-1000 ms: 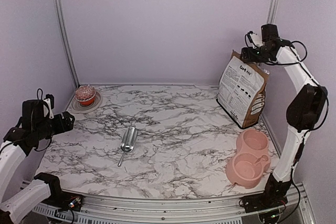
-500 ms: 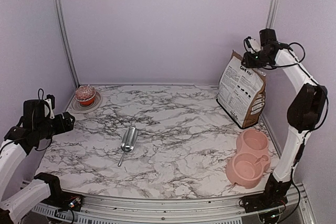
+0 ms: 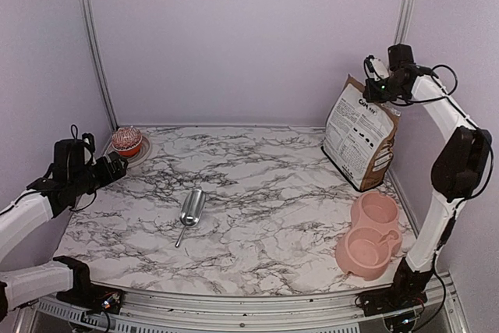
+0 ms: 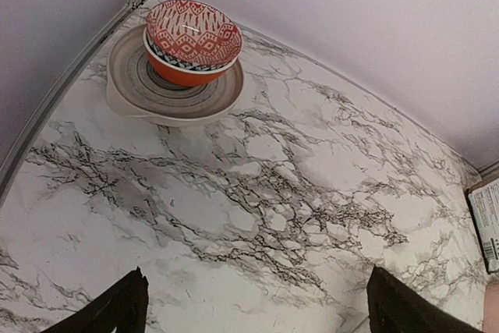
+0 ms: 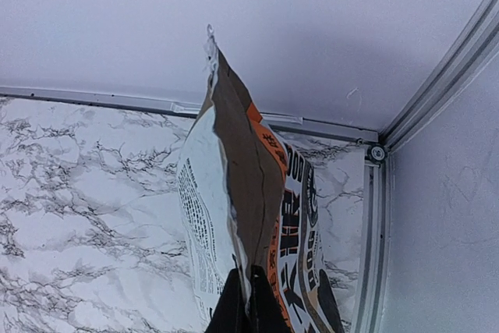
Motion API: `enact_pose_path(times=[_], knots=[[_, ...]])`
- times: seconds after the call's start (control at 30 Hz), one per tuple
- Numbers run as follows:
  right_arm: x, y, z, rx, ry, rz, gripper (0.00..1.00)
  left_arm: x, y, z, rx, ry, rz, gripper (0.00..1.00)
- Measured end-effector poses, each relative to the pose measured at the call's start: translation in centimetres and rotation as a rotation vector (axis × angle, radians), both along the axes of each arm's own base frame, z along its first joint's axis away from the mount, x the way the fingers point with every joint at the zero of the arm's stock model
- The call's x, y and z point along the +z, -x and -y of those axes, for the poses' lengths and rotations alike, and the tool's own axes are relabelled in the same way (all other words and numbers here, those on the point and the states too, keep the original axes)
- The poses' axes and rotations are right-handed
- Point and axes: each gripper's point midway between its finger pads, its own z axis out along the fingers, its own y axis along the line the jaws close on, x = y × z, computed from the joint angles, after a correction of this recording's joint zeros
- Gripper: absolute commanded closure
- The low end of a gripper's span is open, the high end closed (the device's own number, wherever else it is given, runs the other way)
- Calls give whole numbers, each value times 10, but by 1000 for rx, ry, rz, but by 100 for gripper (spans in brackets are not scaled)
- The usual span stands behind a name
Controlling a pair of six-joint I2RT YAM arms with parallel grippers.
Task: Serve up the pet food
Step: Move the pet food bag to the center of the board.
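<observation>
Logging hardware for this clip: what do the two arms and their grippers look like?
Both arms match: the left arm and right arm have smooth white tubular links joined by chunky black joint housings, on black bases. Thin black cables loop loosely around the wrists. The left gripper and right gripper are black and two-fingered. No markings are readable.

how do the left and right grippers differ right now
The left gripper is open and holds nothing; the right gripper is shut on the top edge of the pet food bag. The left gripper hangs over the left side of the table, facing a red patterned bowl; the right gripper is up at the bag's top, by the far right corner. Both have dark fingers.
</observation>
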Motion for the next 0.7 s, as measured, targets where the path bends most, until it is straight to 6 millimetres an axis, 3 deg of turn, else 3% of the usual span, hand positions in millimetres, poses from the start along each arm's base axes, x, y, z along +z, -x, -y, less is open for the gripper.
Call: enact_pose_path(times=[0.13,0.47,0.7], knots=[[1,3,-7,19,-10,0,100,-2,-23,10,12,3,35,1],[2,12,-28,70,-28,-11,100,-77,-79,28,-28,-54,-44,1],[2,25,-61,133,-26,-46,100,-107,-104,32,-41,-90,-56,1]])
